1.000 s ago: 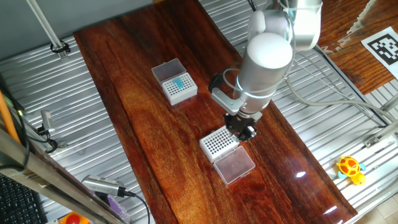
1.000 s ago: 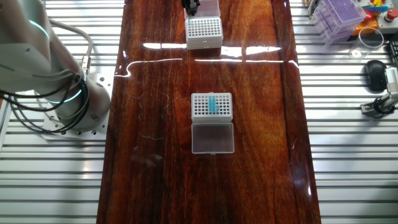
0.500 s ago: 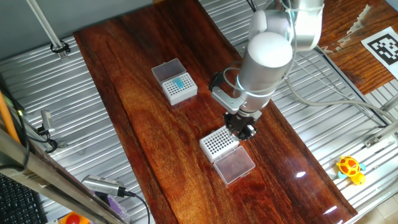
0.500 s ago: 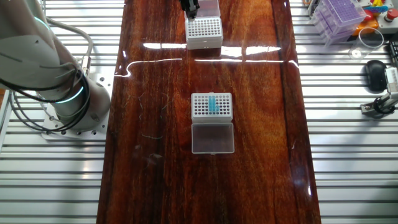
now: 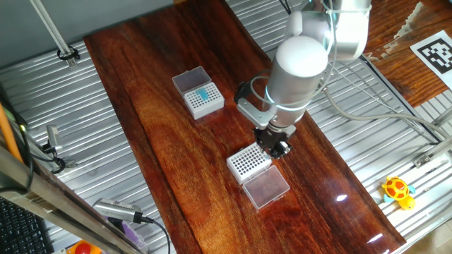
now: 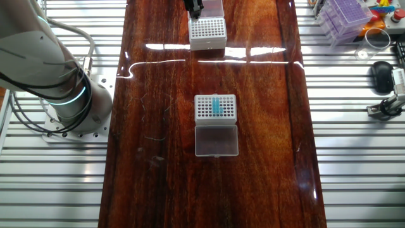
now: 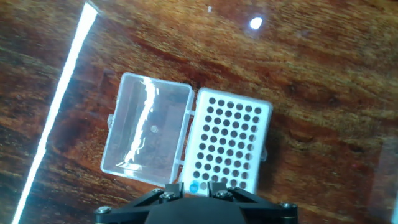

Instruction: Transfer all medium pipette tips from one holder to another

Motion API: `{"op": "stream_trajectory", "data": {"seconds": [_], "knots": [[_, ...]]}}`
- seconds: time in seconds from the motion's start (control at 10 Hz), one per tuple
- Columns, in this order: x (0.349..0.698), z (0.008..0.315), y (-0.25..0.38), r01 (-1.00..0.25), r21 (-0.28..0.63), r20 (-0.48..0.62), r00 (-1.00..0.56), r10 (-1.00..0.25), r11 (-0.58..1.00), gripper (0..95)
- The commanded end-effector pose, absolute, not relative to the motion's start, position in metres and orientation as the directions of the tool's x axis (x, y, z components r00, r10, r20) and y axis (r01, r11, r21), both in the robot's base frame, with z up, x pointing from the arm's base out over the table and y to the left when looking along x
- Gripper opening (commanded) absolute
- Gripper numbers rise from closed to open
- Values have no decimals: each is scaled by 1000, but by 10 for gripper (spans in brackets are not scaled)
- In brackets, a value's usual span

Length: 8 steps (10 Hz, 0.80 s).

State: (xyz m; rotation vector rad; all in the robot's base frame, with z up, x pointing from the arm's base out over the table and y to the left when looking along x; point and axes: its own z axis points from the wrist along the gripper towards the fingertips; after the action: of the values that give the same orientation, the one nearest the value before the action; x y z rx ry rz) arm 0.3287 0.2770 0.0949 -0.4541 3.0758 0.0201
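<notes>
Hand view: end effector (image 7: 196, 188) pinching a teal tip over empty rack (image 7: 227, 143), clear lid (image 7: 146, 137) alongside.

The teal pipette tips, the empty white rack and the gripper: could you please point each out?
teal pipette tips (image 6: 216, 106): other fixed view, middle of cluster.
empty white rack (image 7: 227, 144): hand view, hole grid.
gripper (image 5: 275, 146): one fixed view, fingertips.

Light bright, from above. Polished wooden table (image 6: 158, 95) shows white glare streaks — long diagonal streak in hand view. Clear lid (image 7: 146, 134) reflects light. Both fixed views sharp; hand view slightly soft — shadows weak.
</notes>
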Motion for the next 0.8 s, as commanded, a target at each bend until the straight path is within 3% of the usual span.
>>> {"op": "stream_trajectory", "data": {"seconds": [0.1,0.6,0.7,0.8], "knots": [[330,93,277,-291,13,-38,-956,-291,957,190],[330,93,277,-291,15,-35,-956,-290,957,190],[330,93,277,-294,15,-35,-955,-293,956,380],[330,92,277,-292,16,-35,-956,-291,956,380]]}}
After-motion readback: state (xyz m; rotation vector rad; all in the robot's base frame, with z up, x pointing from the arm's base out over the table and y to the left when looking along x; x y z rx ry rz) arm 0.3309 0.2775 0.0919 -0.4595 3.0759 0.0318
